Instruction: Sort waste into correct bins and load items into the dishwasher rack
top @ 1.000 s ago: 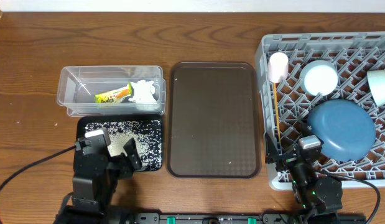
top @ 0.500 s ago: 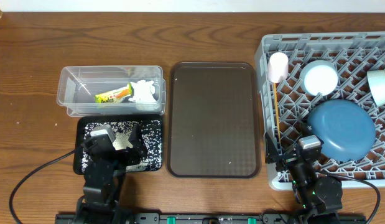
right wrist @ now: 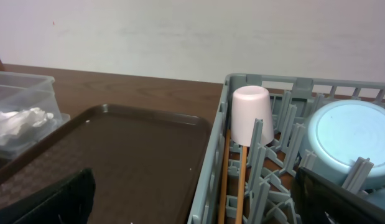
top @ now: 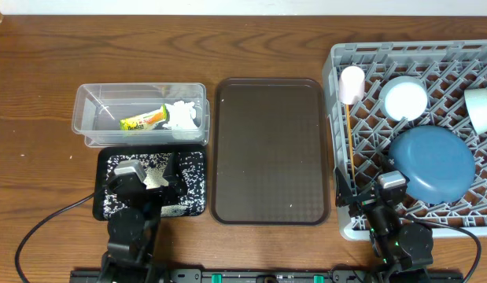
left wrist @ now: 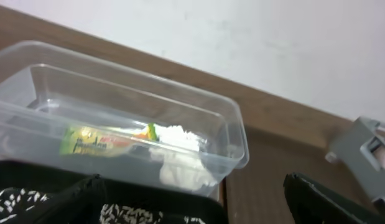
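Note:
The clear tub [top: 90, 98] holds the yellow-green wrapper [top: 142, 119] and the white napkin [top: 185, 115]; the left wrist view shows both wrapper [left wrist: 96, 141] and napkin [left wrist: 183, 165] through the tub wall. Rice grains [top: 188, 169] lie in the black bin [top: 197, 206]. My left gripper [top: 145, 174] hangs open and empty over that bin. The grey rack [top: 337, 63] carries the pink cup [top: 352, 84], chopsticks [top: 348, 134], white bowl [top: 405, 98], pale-green bowl [top: 481, 110] and blue plate [top: 432, 163]. My right gripper [top: 359, 176] stands open over the rack's front left edge, holding nothing.
A brown serving tray [top: 269, 149] lies between the bins and the rack, also seen in the right wrist view [right wrist: 117, 149]. Bare wooden table [top: 38, 157] stretches left of the bins and behind them. A wall rises behind the table.
My left arm has shifted slightly inward over the black bin. The right arm and every object stayed put.

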Motion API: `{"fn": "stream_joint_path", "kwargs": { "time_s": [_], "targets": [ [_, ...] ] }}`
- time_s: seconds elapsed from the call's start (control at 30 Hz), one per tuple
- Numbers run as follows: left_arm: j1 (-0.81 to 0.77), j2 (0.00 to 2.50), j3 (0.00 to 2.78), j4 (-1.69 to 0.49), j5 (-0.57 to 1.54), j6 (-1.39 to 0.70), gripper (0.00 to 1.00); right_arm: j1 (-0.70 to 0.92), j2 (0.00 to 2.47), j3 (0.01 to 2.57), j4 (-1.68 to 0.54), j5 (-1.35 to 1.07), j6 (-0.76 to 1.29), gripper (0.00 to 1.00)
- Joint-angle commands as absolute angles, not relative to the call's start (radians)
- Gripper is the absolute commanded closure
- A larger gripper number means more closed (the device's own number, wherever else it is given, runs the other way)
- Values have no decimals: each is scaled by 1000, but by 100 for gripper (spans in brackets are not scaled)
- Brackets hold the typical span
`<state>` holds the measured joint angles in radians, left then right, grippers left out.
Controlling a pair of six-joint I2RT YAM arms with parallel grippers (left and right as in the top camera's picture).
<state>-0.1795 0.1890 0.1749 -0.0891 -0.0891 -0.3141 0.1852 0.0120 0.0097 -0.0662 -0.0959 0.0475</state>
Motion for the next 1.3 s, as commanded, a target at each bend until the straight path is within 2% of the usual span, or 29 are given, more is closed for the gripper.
{"fn": "stream_joint_path", "kwargs": {
  "time_s": [0.0, 0.27, 0.67, 0.87, 1.27],
  "targets": [
    [-175, 163, 128, -43, -98, -311, 6, 188, 5, 6, -67, -86, 36, 1],
    [-175, 109, 3, 83, -98, -311, 6, 188, 5, 6, -67, -86, 36, 1],
    [-172, 1, 4, 34, -98, -311, 6, 188, 5, 6, -67, -86, 36, 1],
    [-155, 1, 4, -65, -98, -311, 6, 188, 5, 6, -67, -86, 36, 1],
    [-42, 1, 4, -63, -98, -311, 6, 188, 5, 6, -67, -86, 36, 1]
  ]
}}
